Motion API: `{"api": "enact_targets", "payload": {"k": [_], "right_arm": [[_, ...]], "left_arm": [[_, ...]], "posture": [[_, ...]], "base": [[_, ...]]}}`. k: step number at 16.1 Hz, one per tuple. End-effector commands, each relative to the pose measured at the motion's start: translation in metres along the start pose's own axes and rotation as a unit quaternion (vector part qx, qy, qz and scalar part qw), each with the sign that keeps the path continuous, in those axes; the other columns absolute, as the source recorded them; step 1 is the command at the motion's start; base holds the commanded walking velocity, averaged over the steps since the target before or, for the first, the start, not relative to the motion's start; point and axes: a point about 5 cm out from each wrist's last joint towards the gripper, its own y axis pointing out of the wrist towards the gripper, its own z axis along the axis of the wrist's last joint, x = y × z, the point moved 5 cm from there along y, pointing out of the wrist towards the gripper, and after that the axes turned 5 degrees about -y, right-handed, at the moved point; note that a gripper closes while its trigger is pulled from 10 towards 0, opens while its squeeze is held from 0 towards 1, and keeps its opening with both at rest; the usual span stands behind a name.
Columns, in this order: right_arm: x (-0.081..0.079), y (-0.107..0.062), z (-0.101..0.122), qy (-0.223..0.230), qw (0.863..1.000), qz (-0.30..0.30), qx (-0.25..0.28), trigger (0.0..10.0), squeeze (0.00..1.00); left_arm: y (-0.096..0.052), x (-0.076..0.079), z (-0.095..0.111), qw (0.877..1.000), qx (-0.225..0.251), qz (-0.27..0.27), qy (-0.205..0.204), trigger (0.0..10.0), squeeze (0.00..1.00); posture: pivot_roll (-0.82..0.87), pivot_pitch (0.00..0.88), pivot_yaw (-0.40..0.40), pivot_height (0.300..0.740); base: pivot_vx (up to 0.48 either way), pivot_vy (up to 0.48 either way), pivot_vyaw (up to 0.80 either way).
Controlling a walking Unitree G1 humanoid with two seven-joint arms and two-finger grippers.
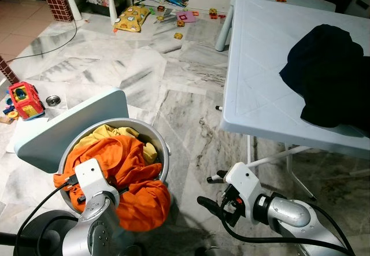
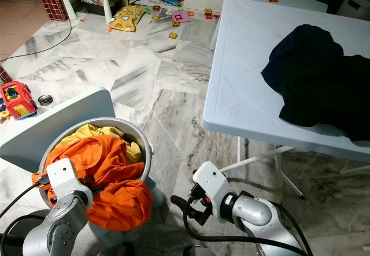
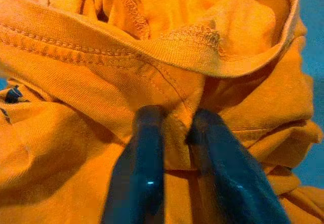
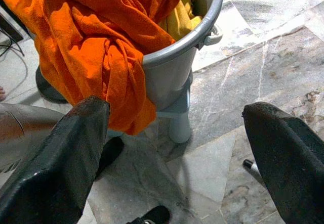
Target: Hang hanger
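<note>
The left gripper (image 3: 174,133) is pinched on a fold of the orange shirt (image 1: 130,175) heaped in the grey laundry bucket (image 4: 177,70), probably to lift it out; the right gripper (image 4: 177,148) waits spread wide beside it; no hanger visible.

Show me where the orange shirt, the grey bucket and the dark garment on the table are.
orange shirt (image 1: 124,163), left eye view, on the bunched fabric at its middle.
grey bucket (image 4: 174,72), right wrist view, on its outer wall below the rim.
dark garment (image 2: 315,77), right eye view, on the middle of the heap.
</note>
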Motion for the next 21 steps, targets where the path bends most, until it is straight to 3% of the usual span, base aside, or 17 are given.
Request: {"api": "enact_targets", "payload": {"k": [1, 7, 11, 13, 16, 17, 21], "right_arm": [[-0.002, -0.002, 0.002, -0.006, 1.0, -0.001, -0.001, 10.0, 0.0], [0.0, -0.002, 0.004, -0.007, 1.0, -0.002, 0.004, 10.0, 0.0], [0.008, -0.002, 0.022, 0.045, 0.998, -0.015, 0.045, 10.0, 0.0], [0.008, -0.002, 0.025, 0.049, 0.998, -0.014, 0.048, 10.0, 0.0], [0.011, 0.005, 0.028, 0.061, 0.996, -0.02, 0.061, 10.0, 0.0], [0.011, 0.011, 0.03, 0.062, 0.996, -0.02, 0.067, 10.0, 0.0], [0.012, 0.031, 0.039, 0.071, 0.993, -0.023, 0.088, 10.0, 0.0]], "left_arm": [[-0.002, 0.014, -0.013, 0.999, -0.018, -0.013, -0.023, 0.0, 0.0], [-0.002, 0.013, -0.013, 1.0, -0.015, -0.01, -0.023, 0.0, 0.0], [-0.001, 0.013, -0.012, 1.0, -0.011, -0.009, -0.02, 0.0, 0.0], [-0.002, 0.014, -0.01, 1.0, -0.006, -0.01, -0.015, 0.0, 0.0], [-0.012, 0.017, 0.007, 0.998, 0.032, -0.042, 0.038, 0.0, 0.0], [-0.018, 0.018, 0.019, 0.994, 0.056, -0.057, 0.074, 0.0, 0.0], [-0.027, 0.022, 0.056, 0.969, 0.123, -0.113, 0.181, 0.0, 0.0]], "posture": [[-0.16, 0.181, -0.052, 0.74], [-0.16, 0.176, -0.054, 0.74], [-0.16, 0.171, -0.054, 0.74], [-0.16, 0.171, -0.054, 0.74], [-0.12, 0.14, -0.04, 0.74], [-0.09, 0.126, -0.03, 0.74], [-0.03, 0.08, -0.001, 0.74]], "base": [[0.0, 0.0, 0.0], [0.0, 0.0, 0.0], [0.0, 0.0, 0.0], [0.0, 0.0, 0.0], [0.0, 0.0, 0.0], [0.0, 0.0, 0.0], [0.0, 0.0, 0.0]]}}
